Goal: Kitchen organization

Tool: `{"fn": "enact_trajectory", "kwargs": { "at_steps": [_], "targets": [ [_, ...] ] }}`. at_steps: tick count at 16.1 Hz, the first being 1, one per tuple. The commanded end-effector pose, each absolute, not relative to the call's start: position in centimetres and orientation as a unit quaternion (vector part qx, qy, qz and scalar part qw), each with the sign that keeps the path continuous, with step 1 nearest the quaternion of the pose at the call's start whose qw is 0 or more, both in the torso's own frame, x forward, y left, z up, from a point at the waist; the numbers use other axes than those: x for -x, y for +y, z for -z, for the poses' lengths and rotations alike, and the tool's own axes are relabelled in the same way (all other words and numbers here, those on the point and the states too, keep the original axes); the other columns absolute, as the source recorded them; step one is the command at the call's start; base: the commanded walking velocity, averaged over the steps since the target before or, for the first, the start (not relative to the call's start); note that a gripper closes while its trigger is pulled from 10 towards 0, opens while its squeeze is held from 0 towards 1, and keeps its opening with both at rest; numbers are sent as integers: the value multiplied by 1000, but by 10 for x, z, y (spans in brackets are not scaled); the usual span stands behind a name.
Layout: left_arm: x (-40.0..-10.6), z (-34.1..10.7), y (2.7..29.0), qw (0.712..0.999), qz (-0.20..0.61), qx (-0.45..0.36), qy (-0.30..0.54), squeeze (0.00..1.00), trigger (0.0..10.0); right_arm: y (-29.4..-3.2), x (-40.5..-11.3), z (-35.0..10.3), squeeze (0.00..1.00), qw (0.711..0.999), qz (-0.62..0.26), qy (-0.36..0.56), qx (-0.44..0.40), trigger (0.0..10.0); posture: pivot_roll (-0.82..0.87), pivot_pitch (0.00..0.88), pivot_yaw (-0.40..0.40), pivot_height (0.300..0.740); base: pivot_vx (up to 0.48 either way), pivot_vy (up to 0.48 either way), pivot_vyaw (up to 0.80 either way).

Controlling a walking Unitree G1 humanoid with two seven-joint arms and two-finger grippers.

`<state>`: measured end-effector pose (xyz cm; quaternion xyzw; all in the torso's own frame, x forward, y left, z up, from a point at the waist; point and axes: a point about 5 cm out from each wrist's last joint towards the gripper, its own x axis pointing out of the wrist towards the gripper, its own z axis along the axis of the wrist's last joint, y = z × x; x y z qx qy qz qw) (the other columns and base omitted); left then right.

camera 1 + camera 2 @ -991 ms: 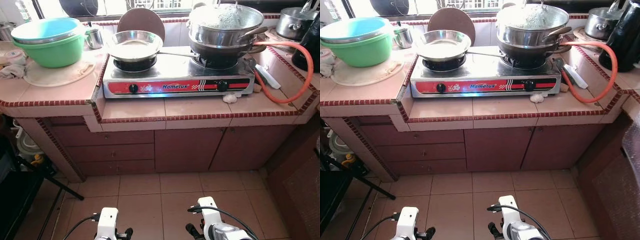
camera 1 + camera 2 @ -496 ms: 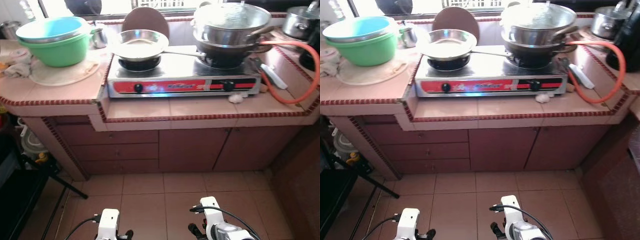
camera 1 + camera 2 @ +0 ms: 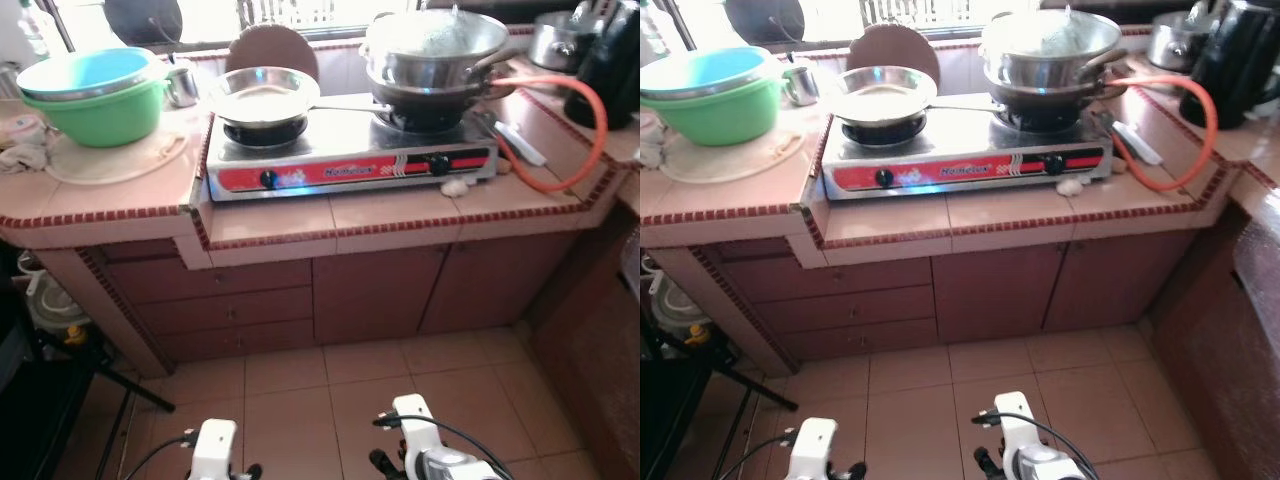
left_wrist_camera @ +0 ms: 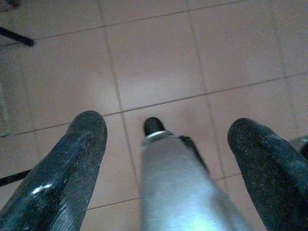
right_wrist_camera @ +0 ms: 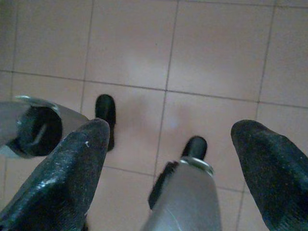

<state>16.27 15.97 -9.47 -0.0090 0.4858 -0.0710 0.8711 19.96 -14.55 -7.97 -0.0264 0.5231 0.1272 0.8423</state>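
Both arms hang low over the tiled floor (image 3: 300, 380), well short of the desk (image 3: 270, 215). The left pincer (image 4: 168, 139) points down at the tiles, its two black fingers (image 4: 72, 163) spread wide apart with nothing between them but one of the robot's silver legs below. The right pincer (image 5: 171, 149) is the same story: fingers (image 5: 62, 168) apart, gripping nothing, tiles and both legs underneath. Up ahead of the pincers, well out of reach, the stove (image 3: 345, 160) sits on the tiled desk. A steel pan (image 3: 262, 95) rests on the burner nearer the left pincer's side, and stacked pots (image 3: 435, 50) sit on the burner towards the right pincer's side. Further out on the left pincer's side, a green basin (image 3: 100, 105) holds a blue bowl (image 3: 85, 70), both on a round mat (image 3: 115, 160). An orange hose (image 3: 570, 130) loops across the desk on the right pincer's side, beside a black kettle (image 3: 612, 60). Brown cupboard doors (image 3: 370, 290) stand shut below the desk, facing the pincers.
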Motion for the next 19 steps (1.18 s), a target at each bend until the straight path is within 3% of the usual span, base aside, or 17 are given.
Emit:
{"fn": "enact_trajectory", "kwargs": {
  "at_steps": [1, 8, 19],
  "targets": [
    [-159, 96, 163, 868, 71, 1, 491, 0, 10000, -143, -202, 79, 0, 843, -134, 520, 31, 10000, -118, 8, 49, 740, 0, 394, 0],
    [-159, 96, 163, 868, 73, -2, 491, 0, 10000, -142, -201, 79, 0, 843, -136, 520, 33, 10000, -118, 13, 48, 740, 0, 381, 0],
    [-163, 94, 164, 872, 77, -8, 483, 0, 10000, -140, -200, 79, 0, 842, -139, 520, 33, 10000, -112, 19, 49, 740, 0, 0, 0]
  ]
}}
